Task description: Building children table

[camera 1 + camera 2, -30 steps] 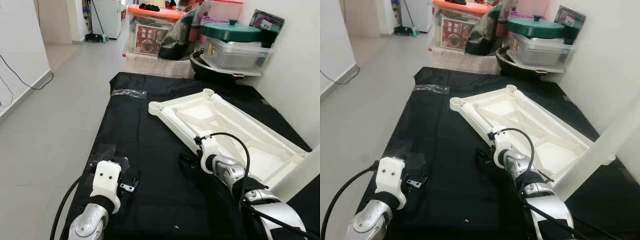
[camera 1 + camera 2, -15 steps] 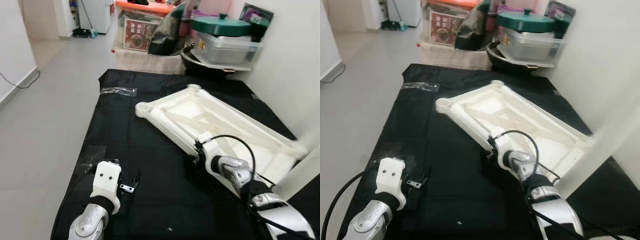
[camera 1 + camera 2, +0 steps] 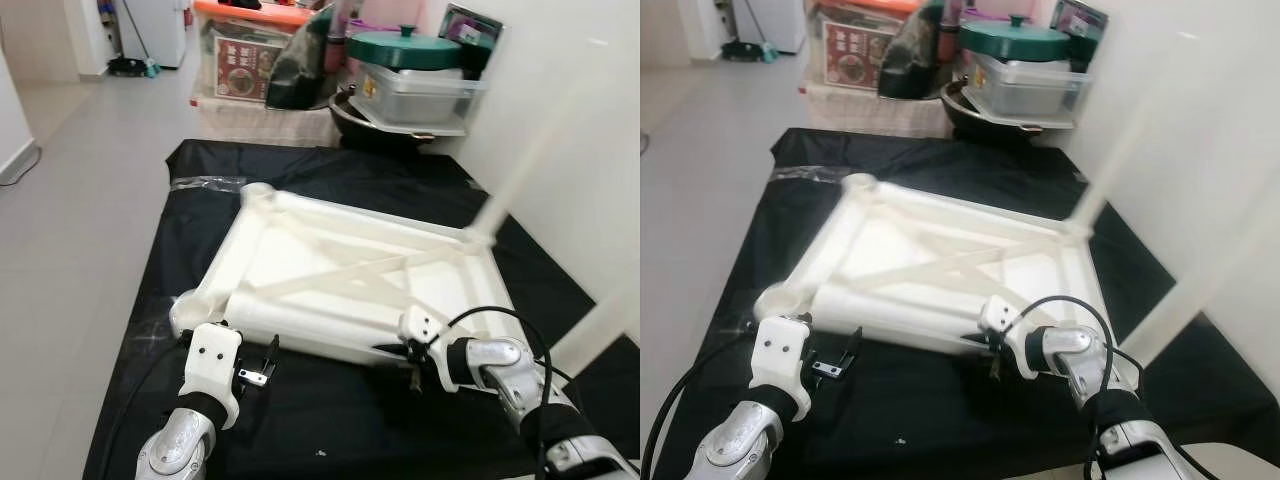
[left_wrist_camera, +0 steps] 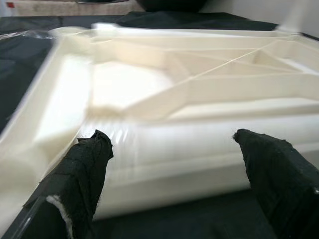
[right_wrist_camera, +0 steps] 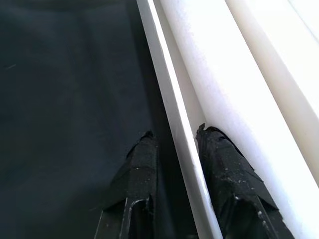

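Upturned table top (image 3: 330,285) spread over most of the black cloth (image 3: 330,420). Bare cloth along its near edge and left side. Beyond its far edge, stacked bins and pots (image 3: 400,80); wall (image 3: 580,150) close on its right.

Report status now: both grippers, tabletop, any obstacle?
Right gripper shut on tabletop rim. Left gripper open, facing its near edge. Leg fitted at far corner.

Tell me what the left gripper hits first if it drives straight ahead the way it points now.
Most likely the near side rail of the white tabletop. The left gripper is open and faces that rail squarely over the black cloth, though the gap between them is hard to judge.
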`<state>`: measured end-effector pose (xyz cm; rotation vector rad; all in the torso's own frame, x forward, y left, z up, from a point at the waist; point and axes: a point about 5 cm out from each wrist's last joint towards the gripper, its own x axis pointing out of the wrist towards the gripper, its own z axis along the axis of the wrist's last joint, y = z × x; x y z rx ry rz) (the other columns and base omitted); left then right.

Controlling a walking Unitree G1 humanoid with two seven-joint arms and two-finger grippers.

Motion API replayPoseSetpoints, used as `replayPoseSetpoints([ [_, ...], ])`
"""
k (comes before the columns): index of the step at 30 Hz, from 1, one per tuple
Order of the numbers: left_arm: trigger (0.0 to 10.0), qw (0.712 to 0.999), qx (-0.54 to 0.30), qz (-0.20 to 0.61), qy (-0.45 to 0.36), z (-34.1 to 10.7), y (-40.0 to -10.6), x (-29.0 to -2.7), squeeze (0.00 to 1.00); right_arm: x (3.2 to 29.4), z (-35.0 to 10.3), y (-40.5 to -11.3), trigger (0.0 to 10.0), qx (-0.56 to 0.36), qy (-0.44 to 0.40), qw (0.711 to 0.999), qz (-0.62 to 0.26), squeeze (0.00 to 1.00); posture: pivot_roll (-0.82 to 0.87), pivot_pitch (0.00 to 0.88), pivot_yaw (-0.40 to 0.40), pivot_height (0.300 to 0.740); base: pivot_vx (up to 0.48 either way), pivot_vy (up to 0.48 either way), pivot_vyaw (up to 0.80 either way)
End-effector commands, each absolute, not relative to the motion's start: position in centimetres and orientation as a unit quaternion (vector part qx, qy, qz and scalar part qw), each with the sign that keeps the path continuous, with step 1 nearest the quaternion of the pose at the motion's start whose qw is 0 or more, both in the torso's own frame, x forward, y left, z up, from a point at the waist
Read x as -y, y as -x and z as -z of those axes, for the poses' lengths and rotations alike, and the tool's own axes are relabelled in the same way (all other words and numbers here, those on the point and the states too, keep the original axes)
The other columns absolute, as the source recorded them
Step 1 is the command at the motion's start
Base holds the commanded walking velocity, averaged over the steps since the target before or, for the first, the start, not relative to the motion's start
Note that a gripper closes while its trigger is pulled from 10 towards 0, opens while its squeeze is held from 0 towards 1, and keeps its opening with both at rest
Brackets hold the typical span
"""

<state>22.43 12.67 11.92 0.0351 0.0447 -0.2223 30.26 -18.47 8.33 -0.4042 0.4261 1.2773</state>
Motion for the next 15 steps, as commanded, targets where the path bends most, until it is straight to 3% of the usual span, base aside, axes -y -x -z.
replayPoseSetpoints([
  [1, 10.0, 0.993, -0.028, 0.112, -0.015, -11.7, -22.4, -12.5, 0.00, 18.1, -8.1, -29.4, 0.0, -0.198, 0.230, 0.703, -0.643, 0.00, 0.14, 0.000, -0.149, 0.740, 0.000, 0.000, 0.00],
  [15, 10.0, 0.993, -0.027, 0.111, -0.020, -11.6, -22.4, -12.7, 0.00, 21.5, -10.4, -31.9, 0.0, -0.220, 0.363, 0.700, -0.574, 0.00, 0.15, 0.000, -0.155, 0.740, 0.000, 0.000, 0.00],
])
